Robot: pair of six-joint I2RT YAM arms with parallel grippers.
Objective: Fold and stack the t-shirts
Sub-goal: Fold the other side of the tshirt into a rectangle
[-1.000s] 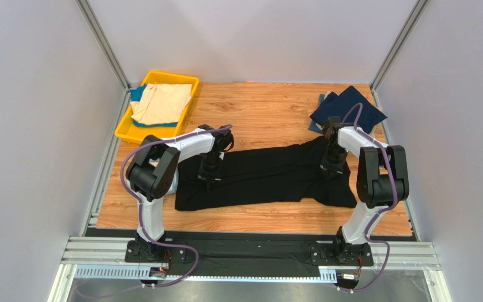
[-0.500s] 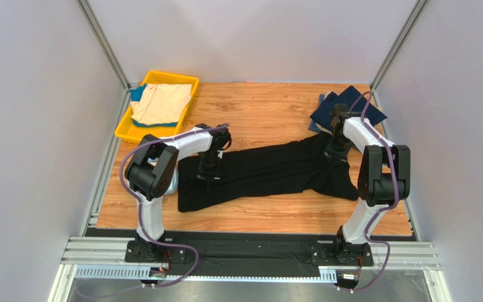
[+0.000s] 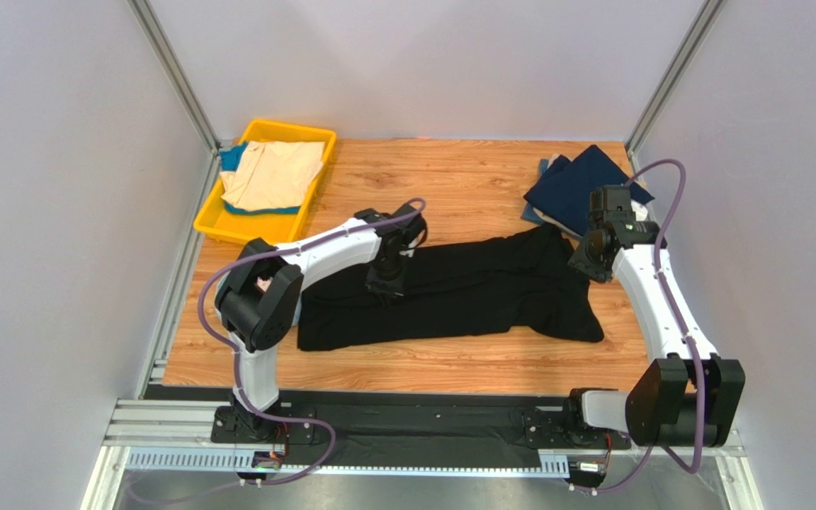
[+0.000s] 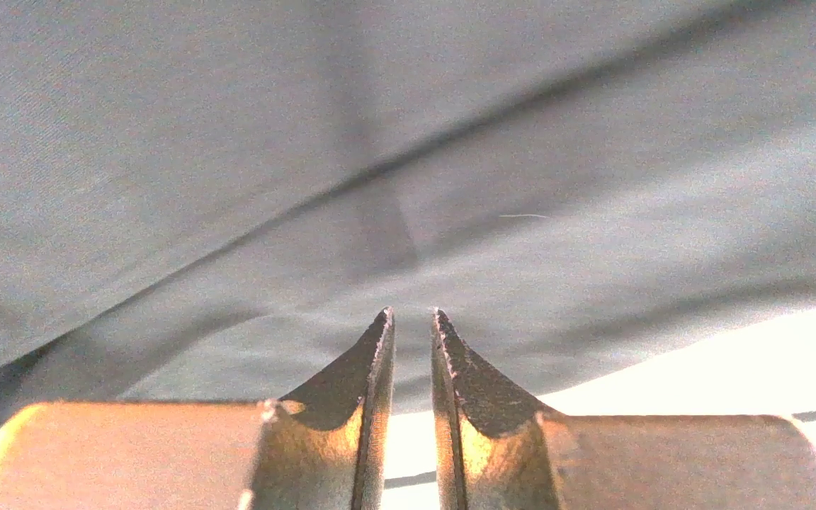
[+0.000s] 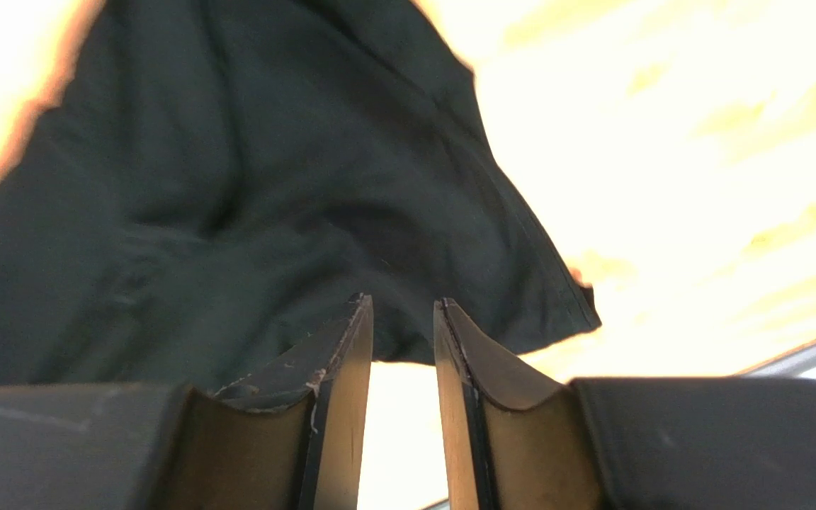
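Observation:
A large black t-shirt lies lengthwise across the wooden table, folded into a long band. My left gripper hovers over its left part; in the left wrist view the gripper is slightly open, with only grey-looking cloth beyond the tips. My right gripper is at the shirt's far right end. There too the gripper is open and holds nothing, the black t-shirt lying just ahead of it. A navy t-shirt lies at the back right.
A yellow tray at the back left holds a beige t-shirt on top of a blue-green cloth. Grey walls and metal posts close in the table on both sides. The arm bases sit at the near edge.
Both grippers were shut on the black shirt and have let go of it. The left gripper moved right and farther back; the right arm swung out to the right.

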